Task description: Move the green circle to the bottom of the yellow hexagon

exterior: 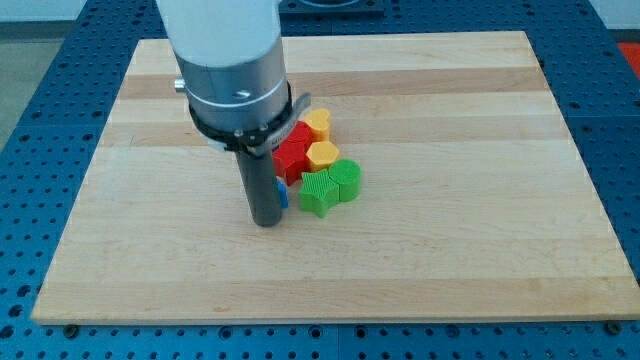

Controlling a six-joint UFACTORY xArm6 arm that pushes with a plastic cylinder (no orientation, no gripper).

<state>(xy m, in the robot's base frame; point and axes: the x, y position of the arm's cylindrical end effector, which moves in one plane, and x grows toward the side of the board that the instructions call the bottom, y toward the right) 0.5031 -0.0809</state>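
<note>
The green circle (347, 178) lies near the board's middle, touching the lower right of the yellow hexagon (322, 155). A green star-like block (316, 194) sits against the circle's left, just below the hexagon. My rod comes down from the view's top, and my tip (267, 222) rests on the board left of the green star, a short gap away. A blue block (282, 193) peeks out from behind the rod, mostly hidden.
A yellow heart (318, 124) sits above the hexagon. Red blocks (293, 151) lie left of the hexagon, partly behind the rod. The wooden board (480, 240) rests on a blue surface.
</note>
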